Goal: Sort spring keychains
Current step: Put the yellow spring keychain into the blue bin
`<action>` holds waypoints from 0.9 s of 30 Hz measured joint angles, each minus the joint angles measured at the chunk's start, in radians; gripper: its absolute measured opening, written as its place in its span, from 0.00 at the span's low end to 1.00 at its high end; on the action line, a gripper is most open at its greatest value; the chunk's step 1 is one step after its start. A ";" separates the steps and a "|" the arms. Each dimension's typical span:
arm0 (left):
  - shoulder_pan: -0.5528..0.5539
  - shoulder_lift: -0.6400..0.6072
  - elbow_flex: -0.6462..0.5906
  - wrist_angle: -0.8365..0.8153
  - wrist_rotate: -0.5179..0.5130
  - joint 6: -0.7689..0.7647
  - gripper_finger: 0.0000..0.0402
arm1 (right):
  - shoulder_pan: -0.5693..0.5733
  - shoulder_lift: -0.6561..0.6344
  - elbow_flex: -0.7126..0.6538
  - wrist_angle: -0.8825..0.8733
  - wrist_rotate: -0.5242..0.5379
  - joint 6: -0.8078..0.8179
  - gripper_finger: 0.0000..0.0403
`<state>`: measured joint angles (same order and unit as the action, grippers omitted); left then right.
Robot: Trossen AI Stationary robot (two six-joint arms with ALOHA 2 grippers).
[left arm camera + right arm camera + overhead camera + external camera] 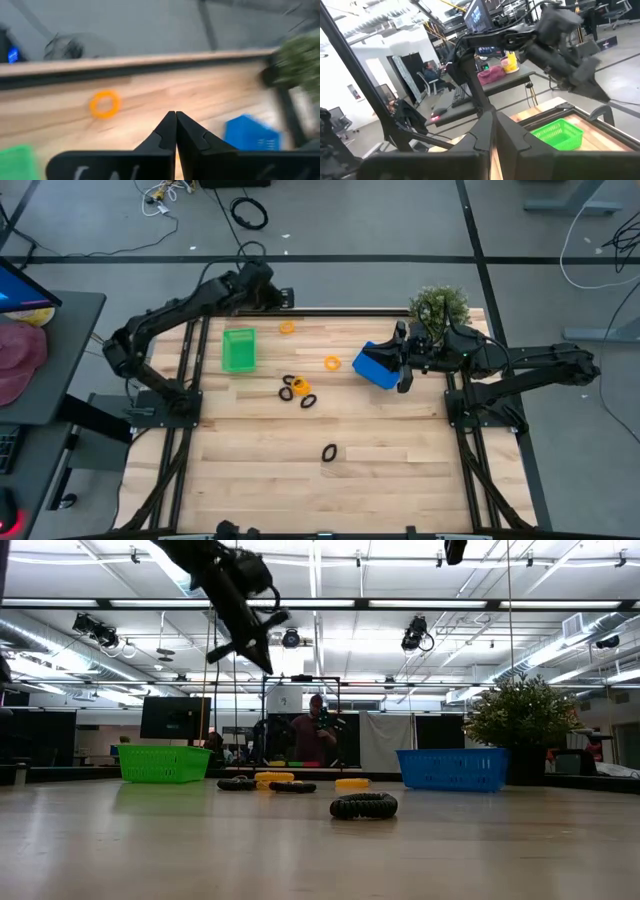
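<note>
Orange and black spring keychains cluster at the desk centre, with one orange at twelve o'clock, another toward two, and a black one at six. The left gripper, fingers closed and empty, hangs high over the far edge near the green basket. The right gripper, fingers closed and empty, hangs high above the blue basket.

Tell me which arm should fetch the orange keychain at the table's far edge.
Left, probably. The left gripper hangs shut and empty right beside that keychain; the right gripper is farther off, high above the blue basket.
</note>
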<state>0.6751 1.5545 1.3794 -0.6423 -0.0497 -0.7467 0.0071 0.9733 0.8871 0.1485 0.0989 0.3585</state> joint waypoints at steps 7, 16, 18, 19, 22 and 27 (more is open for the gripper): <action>0.044 0.174 0.186 -0.209 0.003 0.136 0.01 | 0.000 0.000 0.000 -0.002 -0.001 0.000 0.06; 0.052 0.371 0.358 -0.363 0.018 0.311 0.15 | 0.000 0.000 0.000 -0.009 -0.001 0.000 0.06; 0.052 0.402 0.359 -0.389 -0.002 0.332 0.21 | 0.000 0.000 0.000 -0.009 -0.001 0.000 0.06; 0.053 0.417 0.359 -0.400 -0.011 0.340 0.24 | 0.000 0.000 0.000 -0.009 -0.001 0.000 0.06; 0.053 0.459 0.360 -0.408 -0.053 0.347 0.34 | 0.000 0.000 0.000 -0.009 -0.001 0.000 0.06; 0.055 0.510 0.360 -0.394 -0.069 0.350 0.46 | 0.000 0.000 0.000 -0.008 -0.001 0.000 0.06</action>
<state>0.7303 2.0640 1.7393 -1.0360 -0.1189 -0.3969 0.0071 0.9733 0.8870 0.1402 0.0982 0.3589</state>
